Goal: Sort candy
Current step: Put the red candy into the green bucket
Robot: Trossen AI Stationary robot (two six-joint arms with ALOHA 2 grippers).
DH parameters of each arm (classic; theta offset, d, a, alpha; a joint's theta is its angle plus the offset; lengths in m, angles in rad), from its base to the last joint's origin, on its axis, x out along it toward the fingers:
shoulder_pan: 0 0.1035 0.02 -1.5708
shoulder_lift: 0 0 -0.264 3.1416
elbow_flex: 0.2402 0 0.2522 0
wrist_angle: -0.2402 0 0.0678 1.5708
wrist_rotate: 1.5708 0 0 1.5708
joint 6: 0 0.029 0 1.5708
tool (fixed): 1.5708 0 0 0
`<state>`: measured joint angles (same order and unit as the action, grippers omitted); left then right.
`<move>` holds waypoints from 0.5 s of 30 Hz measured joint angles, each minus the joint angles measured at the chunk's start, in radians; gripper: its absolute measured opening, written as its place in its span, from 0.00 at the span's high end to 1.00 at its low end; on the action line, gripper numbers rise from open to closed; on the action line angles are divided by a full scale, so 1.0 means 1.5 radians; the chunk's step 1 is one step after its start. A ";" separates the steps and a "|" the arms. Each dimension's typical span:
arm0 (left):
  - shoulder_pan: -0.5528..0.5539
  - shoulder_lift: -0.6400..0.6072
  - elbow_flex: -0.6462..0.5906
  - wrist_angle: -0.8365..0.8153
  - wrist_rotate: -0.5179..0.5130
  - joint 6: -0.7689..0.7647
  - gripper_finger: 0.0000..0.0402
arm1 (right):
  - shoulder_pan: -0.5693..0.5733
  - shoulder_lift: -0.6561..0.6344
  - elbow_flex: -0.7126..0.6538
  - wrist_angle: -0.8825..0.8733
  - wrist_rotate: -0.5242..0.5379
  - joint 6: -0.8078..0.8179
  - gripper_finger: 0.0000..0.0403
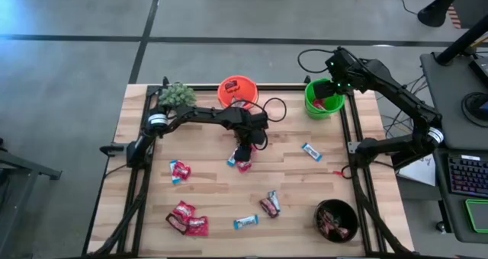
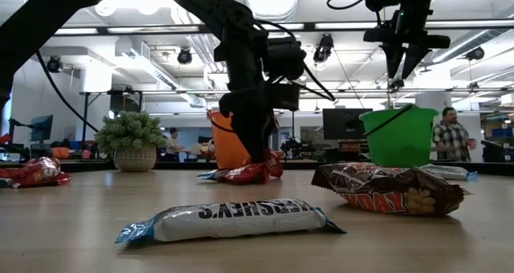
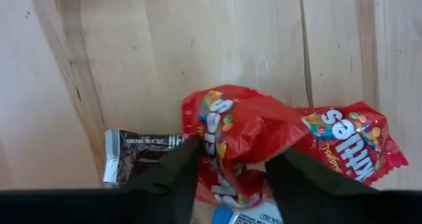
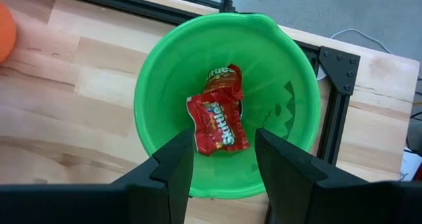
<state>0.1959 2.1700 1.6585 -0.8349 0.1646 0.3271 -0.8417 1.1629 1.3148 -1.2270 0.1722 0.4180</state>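
Candy lies scattered on the wooden table (image 1: 213, 190). My left gripper (image 3: 227, 168) points down at the table's middle and is closing on a crumpled red Skittles packet (image 3: 237, 128). A second red packet (image 3: 343, 141), a dark bar (image 3: 142, 155) and a blue-and-white bar (image 3: 244, 216) lie right beside it. My right gripper (image 4: 224, 141) hangs open above the green bucket (image 4: 151, 72) at the far right. Red packets (image 4: 217, 115) lie on the bucket's floor. My left gripper is closing on the red packet between its two fingers (image 3: 171, 174), coming from above and pointing steeply down. The wrapper bulges up and creases between the fingers at its middle (image 3: 234, 158). In the low view the packet (image 2: 245, 174) still rests on the table.
An orange bucket (image 1: 238, 91) and a small green plant (image 1: 177, 95) stand at the far edge. A dark bowl (image 1: 337, 219) with candy is at the near right. More sweets lie at the near left (image 1: 187, 217), the left (image 1: 180, 170), the near middle (image 1: 245, 222) and the right (image 1: 311, 150).
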 joint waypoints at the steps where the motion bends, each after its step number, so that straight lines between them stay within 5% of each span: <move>1: 0.000 0.000 0.000 0.000 0.000 0.000 0.67 | 0.000 0.000 0.000 0.000 0.000 -0.001 0.62; 8: -0.001 -0.004 0.001 -0.007 -0.001 0.001 0.96 | 0.000 0.000 0.000 0.000 0.000 -0.004 0.62; 15: -0.007 -0.006 0.091 -0.121 -0.001 0.014 0.98 | 0.000 0.000 0.000 -0.014 0.000 -0.007 0.62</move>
<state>0.1853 2.1612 1.7943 -1.0169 0.1627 0.3484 -0.8417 1.1629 1.3148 -1.2488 0.1719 0.4076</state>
